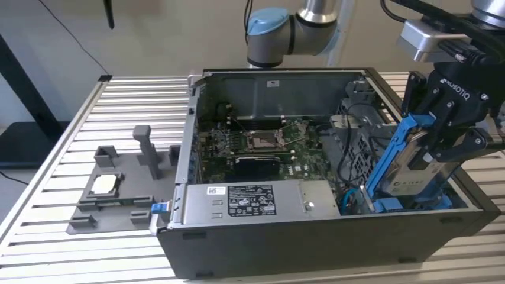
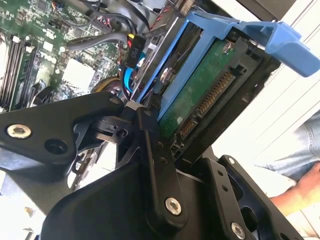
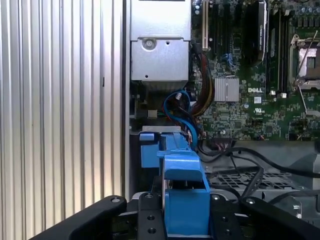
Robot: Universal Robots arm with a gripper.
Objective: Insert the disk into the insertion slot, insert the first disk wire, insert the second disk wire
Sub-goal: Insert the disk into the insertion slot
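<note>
Blue plastic frames the disk (image 1: pixel 408 157), which the gripper (image 1: pixel 439 145) grips tight and tilted, its low end at the insertion slot (image 1: pixel 398 205), maybe just starting to go in, so it is not seated and both wire jobs are left.

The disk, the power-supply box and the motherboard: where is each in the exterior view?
the disk (image 1: pixel 394 155), exterior view, on its blue carrier rail.
the power-supply box (image 1: pixel 240 201), exterior view, on its label.
the motherboard (image 1: pixel 304 157), exterior view, on green board.
</note>
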